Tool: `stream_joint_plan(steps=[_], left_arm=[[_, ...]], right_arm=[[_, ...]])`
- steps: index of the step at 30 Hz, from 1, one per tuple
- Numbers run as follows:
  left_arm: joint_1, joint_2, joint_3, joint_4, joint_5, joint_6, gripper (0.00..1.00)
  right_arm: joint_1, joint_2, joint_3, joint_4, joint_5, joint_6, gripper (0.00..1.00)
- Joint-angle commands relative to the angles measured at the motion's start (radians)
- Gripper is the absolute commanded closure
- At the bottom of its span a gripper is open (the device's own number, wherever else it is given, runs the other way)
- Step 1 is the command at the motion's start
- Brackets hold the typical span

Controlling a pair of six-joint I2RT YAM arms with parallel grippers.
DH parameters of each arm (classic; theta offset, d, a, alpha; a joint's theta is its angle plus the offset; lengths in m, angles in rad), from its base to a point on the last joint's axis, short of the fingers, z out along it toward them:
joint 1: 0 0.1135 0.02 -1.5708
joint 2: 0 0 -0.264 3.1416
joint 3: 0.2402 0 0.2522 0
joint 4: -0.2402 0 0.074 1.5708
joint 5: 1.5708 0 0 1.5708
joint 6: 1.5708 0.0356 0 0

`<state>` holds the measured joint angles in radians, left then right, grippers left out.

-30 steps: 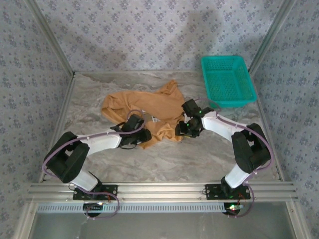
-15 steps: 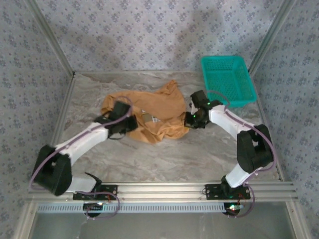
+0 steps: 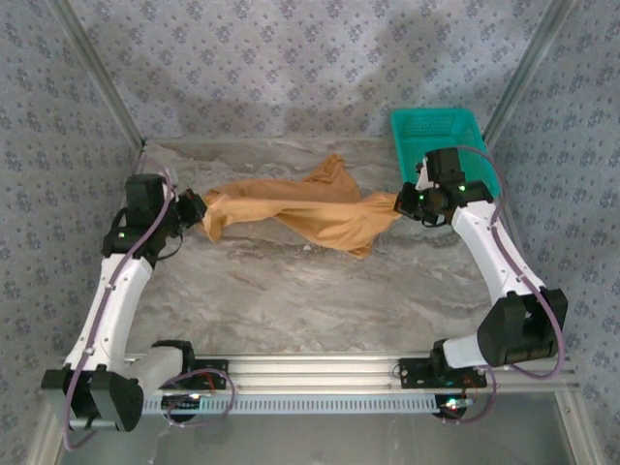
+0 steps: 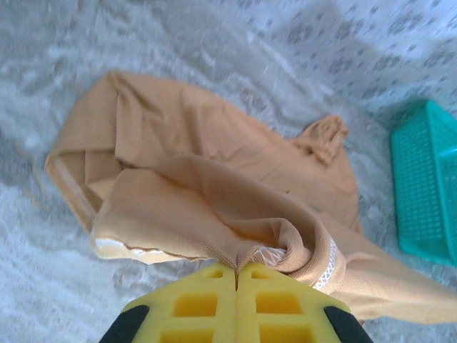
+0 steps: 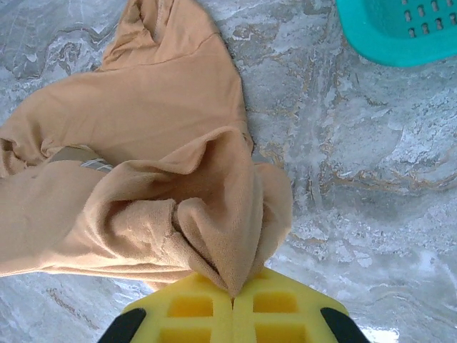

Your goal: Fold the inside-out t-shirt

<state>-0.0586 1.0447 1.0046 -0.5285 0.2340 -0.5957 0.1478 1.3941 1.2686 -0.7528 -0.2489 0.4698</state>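
Observation:
The inside-out t-shirt [image 3: 300, 208], tan and thin, hangs stretched across the middle of the table between my two grippers. My left gripper [image 3: 194, 208] is shut on its left end; in the left wrist view the yellow fingers [image 4: 196, 304] pinch the cloth at a hem with white stitched tape [image 4: 330, 259], and the t-shirt [image 4: 214, 164] trails away beyond. My right gripper [image 3: 405, 202] is shut on the right end; in the right wrist view a fold of the t-shirt [image 5: 178, 171] is caught between its closed yellow fingers [image 5: 275, 304].
A teal basket [image 3: 441, 150] stands at the back right, just behind the right gripper, and shows as basket [image 4: 425, 193] and basket [image 5: 400, 28] in the wrist views. The marbled table [image 3: 310, 291] is fenced by patterned walls and metal posts.
Both grippers closed on the cloth near the middle, then swung apart, left arm to the far left and right arm toward the basket. The bunched shirt is now pulled out into a long band.

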Motion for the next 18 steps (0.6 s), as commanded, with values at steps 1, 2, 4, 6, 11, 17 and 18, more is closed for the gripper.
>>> stream_joint_plan(steps=[1,2,4,6,11,17,18], left_arm=[[0.011,-0.035,-0.046,0.003,0.048,-0.018,1.00],[0.010,-0.039,-0.055,0.010,0.055,-0.027,1.00],[0.010,-0.043,-0.077,0.025,0.078,-0.050,1.00],[0.006,-0.043,-0.128,0.069,0.125,-0.086,1.00],[-0.076,-0.008,-0.261,0.068,0.036,-0.071,1.00],[-0.108,0.008,-0.212,-0.145,-0.268,0.061,0.66],[-0.126,0.008,-0.197,-0.175,-0.277,0.086,0.60]], right_arm=[[-0.012,-0.012,-0.002,-0.019,-0.029,-0.015,1.00],[-0.010,-0.009,-0.001,-0.009,-0.031,-0.013,1.00],[-0.005,-0.002,0.000,0.005,-0.063,-0.012,1.00],[0.006,0.000,-0.005,0.017,-0.078,-0.008,1.00],[0.036,0.031,-0.032,-0.005,-0.019,-0.032,1.00],[0.038,0.099,-0.066,-0.015,-0.007,-0.078,1.00],[0.039,0.109,-0.064,-0.014,-0.009,-0.082,1.00]])
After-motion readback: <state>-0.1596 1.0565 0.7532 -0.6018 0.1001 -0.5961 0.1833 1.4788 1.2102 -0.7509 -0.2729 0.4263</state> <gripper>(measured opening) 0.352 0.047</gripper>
